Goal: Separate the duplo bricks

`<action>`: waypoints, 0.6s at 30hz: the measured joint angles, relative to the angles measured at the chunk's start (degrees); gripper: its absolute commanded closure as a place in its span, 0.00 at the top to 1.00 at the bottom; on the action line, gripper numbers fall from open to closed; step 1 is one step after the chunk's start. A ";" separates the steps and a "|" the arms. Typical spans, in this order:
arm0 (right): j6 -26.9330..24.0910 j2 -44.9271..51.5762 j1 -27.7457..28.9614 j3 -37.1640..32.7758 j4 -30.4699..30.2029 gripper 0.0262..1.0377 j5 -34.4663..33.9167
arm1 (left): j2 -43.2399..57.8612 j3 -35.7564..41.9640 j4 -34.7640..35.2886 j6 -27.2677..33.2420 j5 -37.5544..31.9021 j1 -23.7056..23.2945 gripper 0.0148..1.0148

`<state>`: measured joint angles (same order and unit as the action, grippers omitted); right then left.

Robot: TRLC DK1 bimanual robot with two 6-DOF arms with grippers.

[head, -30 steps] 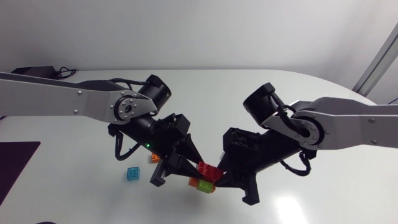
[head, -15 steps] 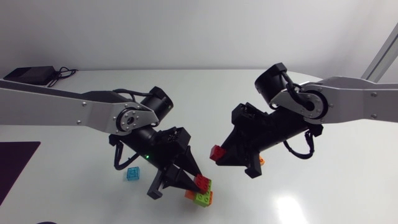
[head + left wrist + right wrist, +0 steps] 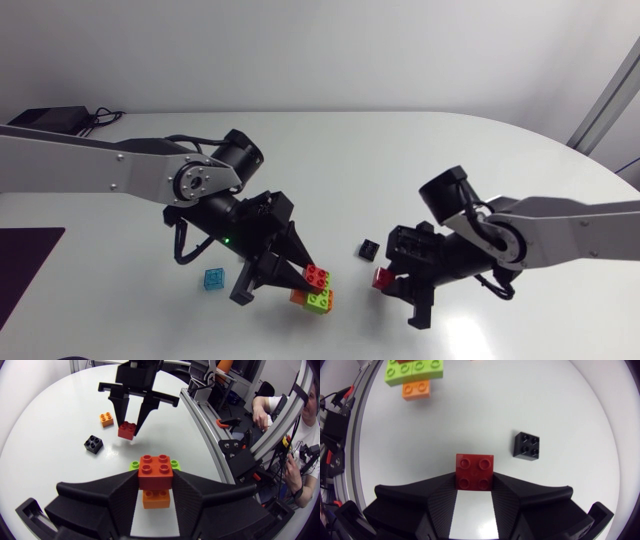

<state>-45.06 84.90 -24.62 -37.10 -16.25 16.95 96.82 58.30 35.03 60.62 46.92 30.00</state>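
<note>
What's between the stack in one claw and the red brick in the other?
Nothing: in the left wrist view only bare table separates the stack and the red brick; the black brick sits aside.

Red brick [image 3: 475, 471] clamped between fingers [image 3: 442, 502]; black brick [image 3: 526, 446] near, ahead; green-orange stack [image 3: 415, 377] farther ahead

This looks like a robotics lab. A broad, smooth white table with a rounded edge [image 3: 450, 150] is worked by 2 silver-grey robot arms with black joints, the left arm [image 3: 100, 165] and the right arm [image 3: 580, 225]. A small black box trailing cables [image 3: 45, 118] (probably a power supply) sits at the table's far corner, and a translucent blue plastic toy brick [image 3: 214, 279] lies loose on the table.
</note>
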 measured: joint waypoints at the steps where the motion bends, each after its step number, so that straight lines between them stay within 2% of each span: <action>1: 0.00 0.87 -0.39 0.85 1.11 0.27 -0.52 | 0.00 0.04 -0.09 0.00 0.00 0.00 0.26; 8: 0.09 5.07 -2.21 2.01 9.18 0.29 -2.16 | 0.00 0.09 -0.81 0.00 -0.22 -0.02 0.26; 10: 0.15 5.33 -2.67 2.01 10.19 0.45 -2.40 | 0.00 0.09 -1.36 0.00 -0.22 -0.07 0.26; 12: 0.28 5.38 -2.93 2.01 10.45 0.74 -2.86 | 0.00 0.09 -1.60 0.00 -0.22 -0.07 0.26; 13: 0.28 5.40 -2.95 2.01 10.49 0.82 -3.04 | 0.00 0.09 -1.62 0.00 -0.24 -0.07 0.26; 15: 0.46 5.27 -2.93 1.97 10.54 0.88 -3.52 | 0.00 0.09 -1.62 0.00 -0.22 -0.07 0.26; 18: 0.52 4.72 -2.93 1.97 10.14 0.90 -3.74 | 0.00 0.09 -1.62 0.00 -0.24 -0.07 0.26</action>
<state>-44.53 89.62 -27.55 -35.14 -6.11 13.21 96.82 58.39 33.41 60.62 46.68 29.93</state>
